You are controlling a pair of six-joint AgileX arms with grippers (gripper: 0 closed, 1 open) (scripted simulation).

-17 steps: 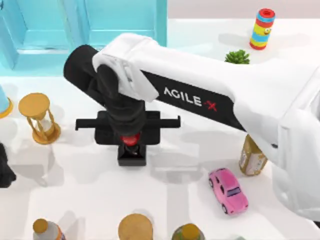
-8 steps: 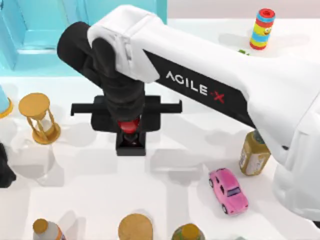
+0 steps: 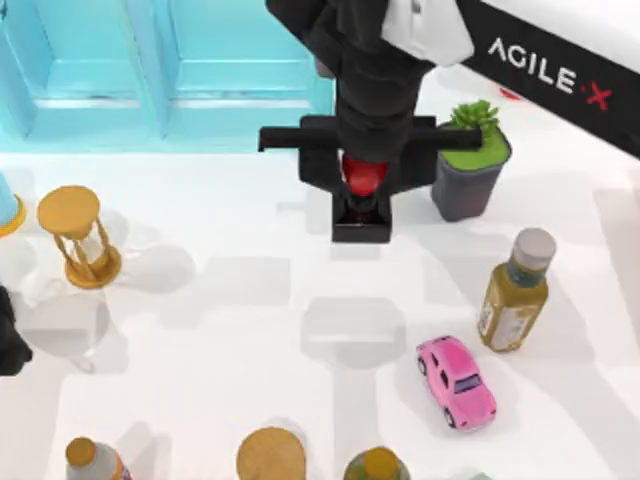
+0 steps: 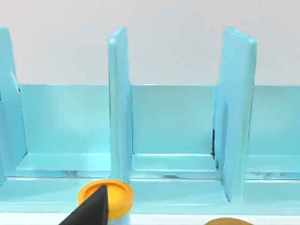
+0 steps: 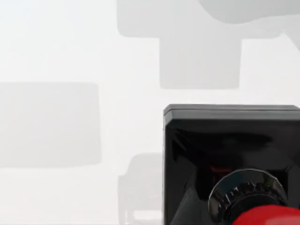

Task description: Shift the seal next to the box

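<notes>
In the last second my right claw (image 3: 365, 190), clamped on the seal (image 3: 362, 215) by its red knob, carried it across the bench (image 3: 250, 330) toward the blue box (image 3: 170, 70), nearly beside it.

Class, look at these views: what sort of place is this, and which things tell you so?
Probably a simulated tabletop test scene, not a real room: a plain white table scattered with unrelated props, such as an hourglass, a pink toy car and a potted plant, beside a light-blue box.
</notes>
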